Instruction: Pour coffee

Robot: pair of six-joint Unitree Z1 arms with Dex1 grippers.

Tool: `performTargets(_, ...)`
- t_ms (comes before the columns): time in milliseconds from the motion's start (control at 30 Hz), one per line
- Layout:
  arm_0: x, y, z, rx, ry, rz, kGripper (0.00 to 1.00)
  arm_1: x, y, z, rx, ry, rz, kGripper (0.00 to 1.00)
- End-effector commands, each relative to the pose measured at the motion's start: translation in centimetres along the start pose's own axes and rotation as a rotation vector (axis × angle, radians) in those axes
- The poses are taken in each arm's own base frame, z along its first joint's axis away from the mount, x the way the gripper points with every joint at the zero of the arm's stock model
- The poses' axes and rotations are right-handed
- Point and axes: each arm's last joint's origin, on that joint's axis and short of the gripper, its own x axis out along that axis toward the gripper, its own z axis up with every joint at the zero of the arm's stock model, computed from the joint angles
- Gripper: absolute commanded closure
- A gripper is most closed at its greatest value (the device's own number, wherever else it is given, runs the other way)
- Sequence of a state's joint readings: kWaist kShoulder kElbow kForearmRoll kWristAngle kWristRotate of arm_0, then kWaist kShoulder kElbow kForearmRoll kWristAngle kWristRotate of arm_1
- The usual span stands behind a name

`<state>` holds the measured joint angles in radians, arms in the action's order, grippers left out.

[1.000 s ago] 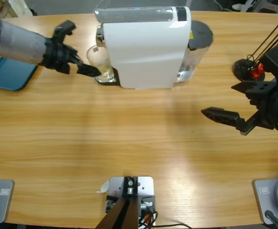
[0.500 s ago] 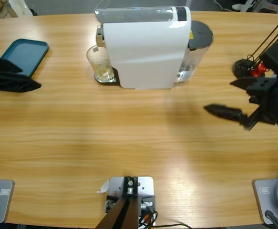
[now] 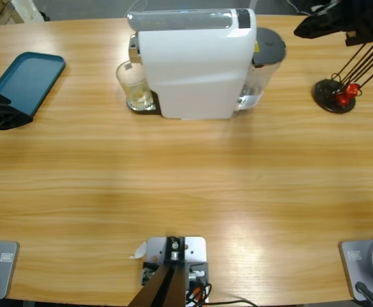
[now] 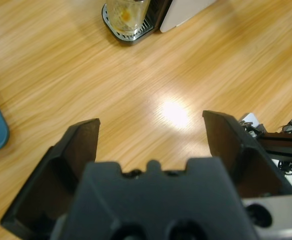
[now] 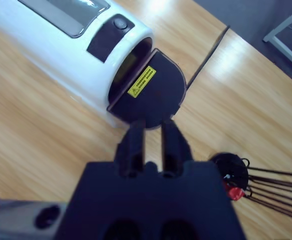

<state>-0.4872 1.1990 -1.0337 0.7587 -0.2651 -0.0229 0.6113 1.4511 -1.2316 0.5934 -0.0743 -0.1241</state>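
I see my left hand with its black jaws spread wide over the smooth, grained wooden tabletop, holding nothing. Farther off, the small clear glass tumbler stands upright on the drip grate of the glossy white coffee machine, amber coffee pooled shallow inside. My right hand hovers at the machine's far right, jaws nearly together; its wrist view shows the yellow warning label.
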Motion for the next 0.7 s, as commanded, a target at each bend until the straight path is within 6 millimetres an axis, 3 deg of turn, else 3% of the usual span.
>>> performTargets(33, 1.1, 0.5, -0.4, -0.027, 0.033, 0.014, 0.105, 5.9, -1.0, 3.2, -0.04, 0.132, 0.05, 1.0)
performTargets(267, 1.7, 0.6, -0.1, -0.032, 0.052, 0.015, 0.105, 5.5, -1.6, 6.7, -0.06, 0.095, 0.027, 1.0)
performTargets(500, 2.0, 0.7, -0.1, -0.034, 0.058, 0.016, 0.105, 7.9, -2.3, 7.8, -0.048, 0.111, 0.023, 1.0)
performTargets(700, 2.4, 0.8, 0.2, -0.035, 0.062, 0.015, 0.105, 6.8, -2.2, 7.9, -0.052, 0.118, 0.023, 1.0)
